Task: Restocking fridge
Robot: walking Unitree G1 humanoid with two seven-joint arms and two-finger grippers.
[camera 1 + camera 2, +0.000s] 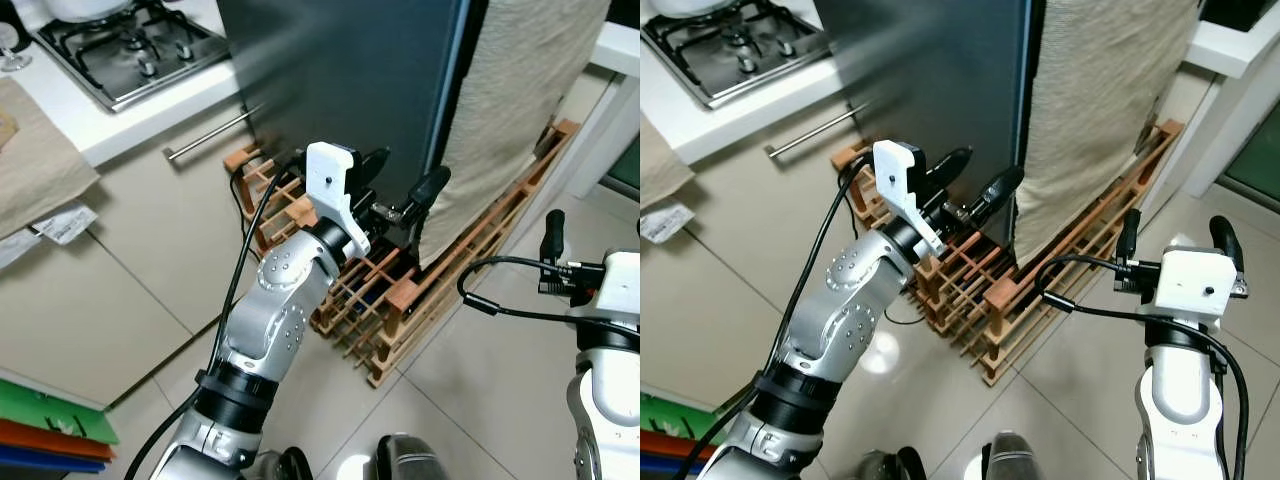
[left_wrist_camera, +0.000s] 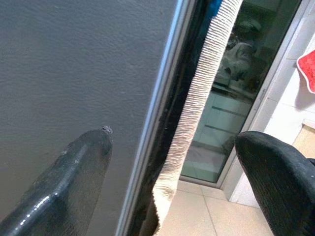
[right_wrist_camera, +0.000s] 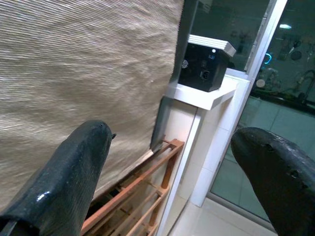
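— Where is the fridge?

— The fridge (image 1: 350,80) is the big dark grey thing right in front of the robot. Its door looks shut. A beige cloth (image 1: 520,90) hangs down just beside it.

— What is the left gripper doing?

— The left gripper (image 1: 395,185) is up close to the fridge door, near the door's edge. Its two black fingers (image 2: 64,182) are spread wide apart. One finger is in front of the grey door and the other is out past the cloth. It holds nothing.

— And the right gripper?

— The right gripper (image 1: 1175,232) is lower and off to the right, over the floor tiles (image 1: 500,380). Its fingers are wide apart too, and it has nothing in it. It points toward the cloth.

— What is on the floor by the fridge?

— A wooden rack (image 1: 430,290) lies low on the floor, at the foot of the fridge and the cloth. On the robot's left is a white counter (image 1: 120,120) with a gas stove (image 1: 130,45) on it.
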